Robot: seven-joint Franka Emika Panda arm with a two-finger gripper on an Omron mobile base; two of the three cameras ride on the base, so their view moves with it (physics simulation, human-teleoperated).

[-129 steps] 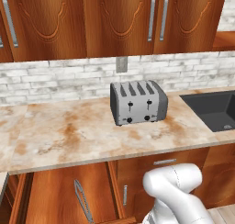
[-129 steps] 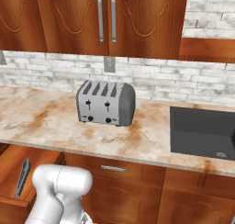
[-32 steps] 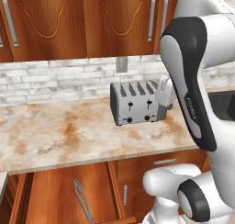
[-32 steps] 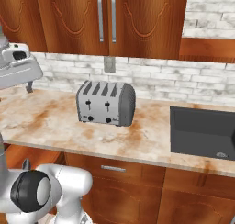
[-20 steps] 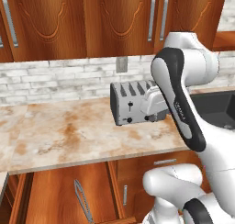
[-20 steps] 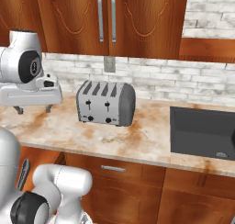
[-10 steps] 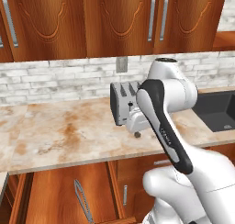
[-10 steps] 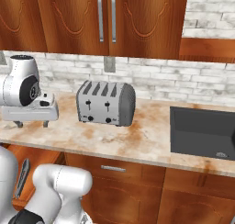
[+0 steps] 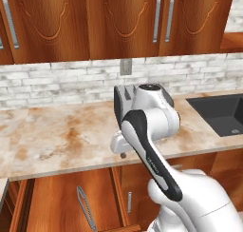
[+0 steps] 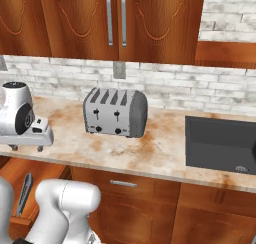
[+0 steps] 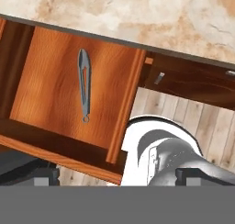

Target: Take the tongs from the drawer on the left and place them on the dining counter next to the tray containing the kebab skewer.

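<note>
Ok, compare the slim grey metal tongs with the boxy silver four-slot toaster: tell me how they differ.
The slim grey metal tongs lie flat inside the open reddish wooden drawer; the boxy silver four-slot toaster stands upright on the marbled wall counter. The tongs are thin and narrow; the toaster is bulky, with dark slots and knobs. Both are grey metal.

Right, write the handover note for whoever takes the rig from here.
Gripper: over the wall counter's front edge, holding nothing; whether the jaws are open can't be told.
Drawer: pulled open at lower left.
Tongs: lying flat on the drawer floor, untouched.
Done: drawer open, arm above it.
Left: go down, grasp the tongs, carry them to the dining counter and set them beside the kebab tray.
</note>
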